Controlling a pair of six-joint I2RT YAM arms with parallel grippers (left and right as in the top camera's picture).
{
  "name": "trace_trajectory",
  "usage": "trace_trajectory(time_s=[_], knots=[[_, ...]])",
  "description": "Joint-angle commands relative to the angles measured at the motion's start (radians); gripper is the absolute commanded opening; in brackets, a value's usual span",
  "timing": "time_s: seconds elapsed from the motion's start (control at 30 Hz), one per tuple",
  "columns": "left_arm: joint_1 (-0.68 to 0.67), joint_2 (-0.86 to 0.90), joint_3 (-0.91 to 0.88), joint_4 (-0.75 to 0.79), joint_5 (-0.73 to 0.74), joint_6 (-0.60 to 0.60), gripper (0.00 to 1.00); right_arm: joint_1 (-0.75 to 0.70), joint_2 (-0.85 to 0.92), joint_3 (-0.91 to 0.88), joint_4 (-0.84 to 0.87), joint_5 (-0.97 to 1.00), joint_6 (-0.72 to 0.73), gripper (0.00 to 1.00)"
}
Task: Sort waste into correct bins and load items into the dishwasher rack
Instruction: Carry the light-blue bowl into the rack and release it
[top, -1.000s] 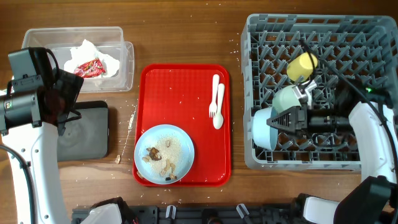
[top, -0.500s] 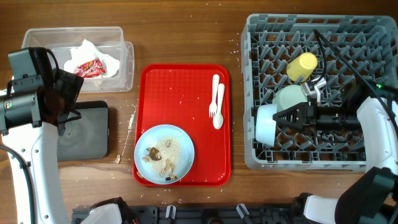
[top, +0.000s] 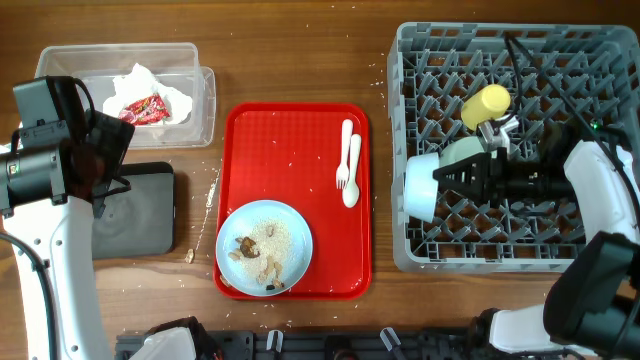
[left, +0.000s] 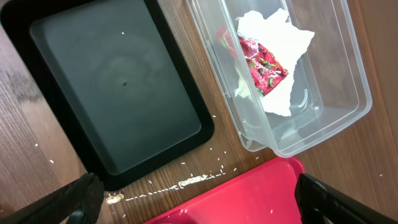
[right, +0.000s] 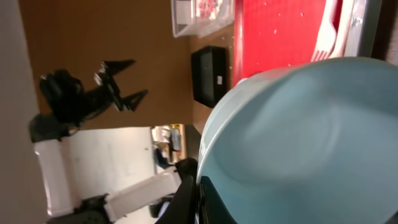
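Step in hand: racking the round light blue bowl. My right fingers are clenched on its rim. The bowl is tipped on edge over the pegs at the left side of the large square grey plastic dishwasher rack, by the table's right edge. The round pale green bowl is just beside it, and the small yellow cup is nearer the far edge. Can't tell if the blue bowl is seated between pegs.

Next move, my read: settle it so the pegs hold it, let go, and back out without nudging the green bowl.

My left fingers are spread wide, holding nothing, over the shallow black rectangular tray at the left edge.

Not yet loaded, all on the flat red tray:
- white plastic fork
- white plastic spoon
- round light blue plate, with crumbly food scraps on it
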Motion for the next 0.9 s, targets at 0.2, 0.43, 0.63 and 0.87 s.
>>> trace_trajectory(time_s=[0.2,0.43,0.63,0.87], knots=[[0.003,-0.005,-0.003,0.000,-0.013,-0.009,1.00,-0.080,-0.083,0.013,0.116,0.381,0.221,0.04],[0.003,-0.005,-0.003,0.004,-0.013,-0.009,1.00,-0.100,-0.156,0.071,0.121,0.507,0.317,0.04],[0.003,-0.005,-0.003,0.004,-0.013,-0.009,1.00,-0.100,-0.189,0.077,0.115,0.602,0.377,0.04],[0.003,-0.005,-0.003,0.004,-0.013,-0.009,1.00,-0.100,-0.425,0.166,0.083,0.958,0.632,0.51]])
